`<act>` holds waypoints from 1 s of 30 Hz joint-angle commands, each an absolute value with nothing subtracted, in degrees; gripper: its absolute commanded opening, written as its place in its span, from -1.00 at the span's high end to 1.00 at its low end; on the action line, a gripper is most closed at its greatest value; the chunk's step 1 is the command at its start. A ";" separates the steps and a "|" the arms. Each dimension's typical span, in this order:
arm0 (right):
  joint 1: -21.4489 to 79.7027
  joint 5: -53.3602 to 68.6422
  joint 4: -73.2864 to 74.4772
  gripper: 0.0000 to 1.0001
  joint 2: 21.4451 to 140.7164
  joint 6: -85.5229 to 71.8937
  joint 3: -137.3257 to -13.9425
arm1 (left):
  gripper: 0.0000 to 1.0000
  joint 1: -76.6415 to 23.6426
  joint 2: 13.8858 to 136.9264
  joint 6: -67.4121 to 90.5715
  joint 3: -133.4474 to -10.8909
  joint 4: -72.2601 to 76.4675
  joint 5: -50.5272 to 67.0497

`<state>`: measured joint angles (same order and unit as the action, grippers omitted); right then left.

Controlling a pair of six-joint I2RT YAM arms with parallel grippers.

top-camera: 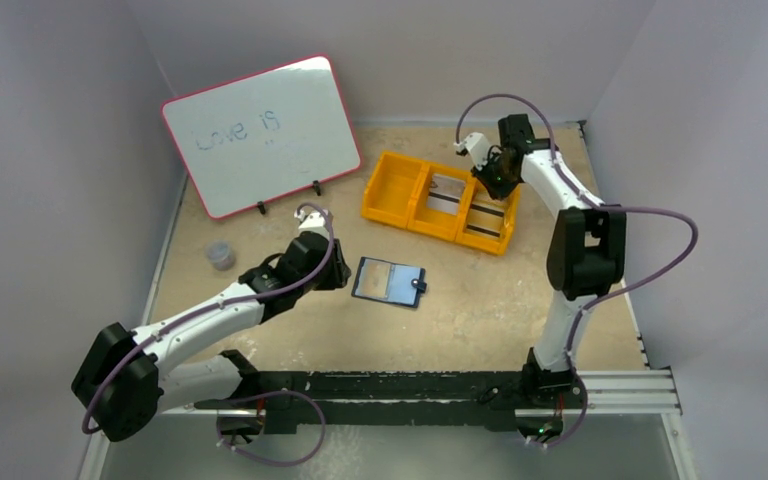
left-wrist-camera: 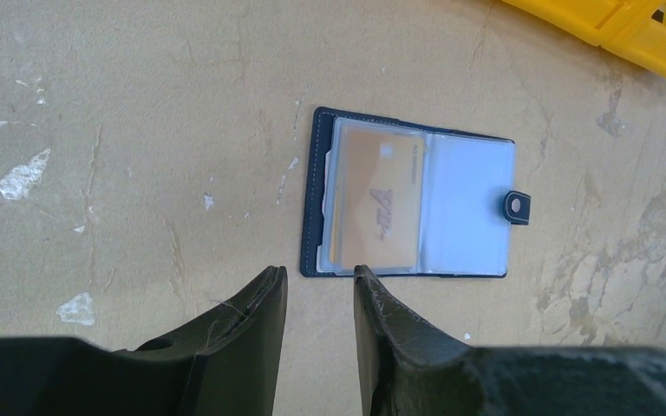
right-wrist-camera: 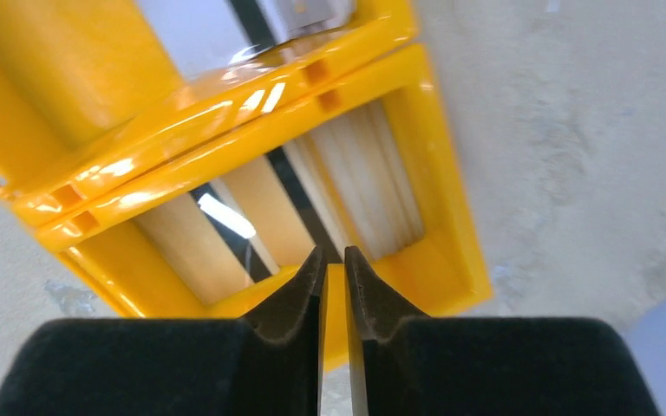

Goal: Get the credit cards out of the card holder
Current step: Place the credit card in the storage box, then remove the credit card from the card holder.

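Note:
The dark navy card holder (top-camera: 390, 281) lies open and flat on the table, its snap tab to the right. In the left wrist view the card holder (left-wrist-camera: 468, 195) shows an orange-tinted card (left-wrist-camera: 375, 199) in its left see-through pocket. My left gripper (top-camera: 341, 276) sits just left of it, open and empty; its tips (left-wrist-camera: 319, 276) hover at the holder's near edge. Whitish credit cards with dark stripes (top-camera: 447, 192) (top-camera: 488, 215) lie in the orange tray. My right gripper (top-camera: 488, 182) hangs over the tray's right end, jaws (right-wrist-camera: 331, 253) a narrow slit apart, nothing between them, above a pale card (right-wrist-camera: 364, 173).
The orange three-compartment tray (top-camera: 390, 190) (right-wrist-camera: 225, 130) stands at the back centre-right. A pink-framed whiteboard (top-camera: 260, 135) leans at the back left. A small grey cup (top-camera: 221, 255) sits near the left wall.

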<state>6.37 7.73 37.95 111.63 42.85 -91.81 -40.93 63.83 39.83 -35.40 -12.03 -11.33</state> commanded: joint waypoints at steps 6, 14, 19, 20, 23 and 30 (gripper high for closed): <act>10.52 6.64 11.32 0.49 88.61 22.21 -83.50 | 0.31 -40.56 63.86 41.14 -37.14 -8.71 -12.56; 27.52 6.80 -7.15 -0.39 75.34 -22.44 -58.19 | 0.26 -40.51 55.58 48.07 -33.36 -13.35 -29.74; 47.17 -16.61 -2.57 -0.46 84.10 -36.65 -56.55 | 0.25 -40.43 47.12 52.76 -30.01 -16.70 -38.59; 50.80 -20.18 -1.18 -0.53 86.25 -38.30 -57.58 | 0.25 -40.43 45.52 53.41 -29.58 -17.36 -39.65; 56.54 -23.07 -0.93 -0.57 92.62 -40.35 -59.88 | 0.25 -40.50 40.42 55.18 -28.28 -19.82 -42.30; 61.92 -31.80 12.51 -0.56 103.18 -42.33 -69.03 | 0.25 -40.51 34.46 56.10 -27.88 -25.30 -45.57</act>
